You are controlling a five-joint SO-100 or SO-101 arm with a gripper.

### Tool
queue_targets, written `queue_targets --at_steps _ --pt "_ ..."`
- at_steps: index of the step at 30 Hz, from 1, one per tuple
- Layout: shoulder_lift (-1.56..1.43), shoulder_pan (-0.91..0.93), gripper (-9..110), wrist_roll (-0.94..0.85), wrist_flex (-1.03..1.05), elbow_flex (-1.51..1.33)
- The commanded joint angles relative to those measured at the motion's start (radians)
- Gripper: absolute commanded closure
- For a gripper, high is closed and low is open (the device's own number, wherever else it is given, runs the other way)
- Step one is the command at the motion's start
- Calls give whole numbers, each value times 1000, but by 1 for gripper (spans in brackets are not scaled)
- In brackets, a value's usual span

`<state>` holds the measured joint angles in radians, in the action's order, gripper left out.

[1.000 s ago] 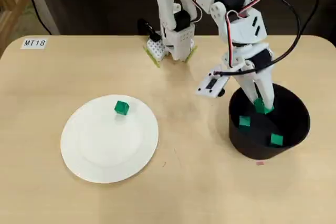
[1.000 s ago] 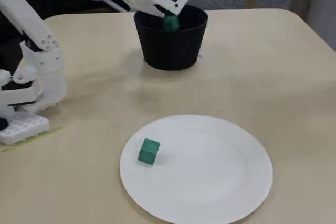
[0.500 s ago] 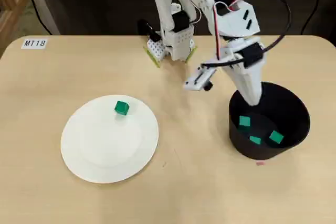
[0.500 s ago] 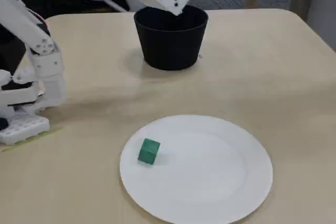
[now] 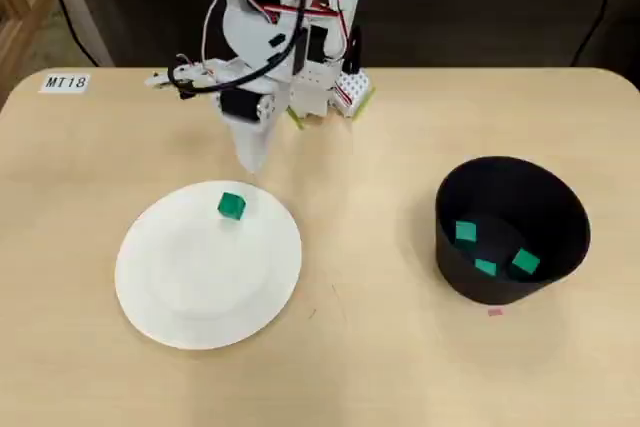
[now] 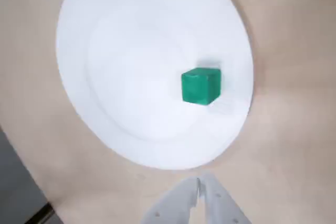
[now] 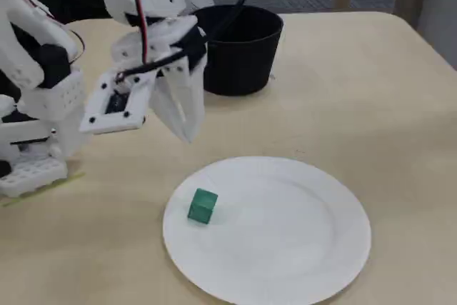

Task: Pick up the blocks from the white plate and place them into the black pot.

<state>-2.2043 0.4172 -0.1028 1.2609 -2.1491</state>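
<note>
One green block lies on the white plate, near the rim closest to the arm's base; it also shows in the wrist view and the fixed view. Three more green blocks rest on the floor of the black pot at the right. My gripper hangs shut and empty just above the table, beside the plate's rim and a short way from the block. In the wrist view its fingertips meet with only a thin seam. The fixed view shows the gripper between pot and plate.
The arm's white base stands at the table's far edge, with a white studded block at its foot. A label reading MT18 lies at the far left. Bare tan tabletop separates plate and pot.
A green block dropped from the gripper into the pot. The arm then rose and swung left from over the pot to the plate's rim, fingers shut.
</note>
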Motion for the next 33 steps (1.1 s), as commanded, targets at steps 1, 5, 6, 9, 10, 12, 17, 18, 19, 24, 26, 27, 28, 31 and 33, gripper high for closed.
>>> queue_targets --at_steps 1,5,6,9,10,12,17,18,19,24,26,27,28,31,33 --pt "12 5 104 -25 -38 -8" --pt "-44 55 104 -5 -207 -107" --pt "-61 77 104 5 -250 -143" --pt "-72 132 104 29 -321 -202" --pt "-71 140 104 32 -336 -212" --pt "-63 146 104 34 -357 -213" --pt "26 146 104 21 -353 -167" --pt "64 146 104 11 -331 -141" --pt "106 144 103 -5 -307 -114" --pt "219 163 82 -35 -222 -23" --pt "219 173 79 -35 -215 -18" --pt "219 179 78 -38 -204 -15" --pt "219 186 76 -41 -190 -12" --pt "225 193 74 -44 -152 -9" --pt "239 184 73 -44 -137 -9"
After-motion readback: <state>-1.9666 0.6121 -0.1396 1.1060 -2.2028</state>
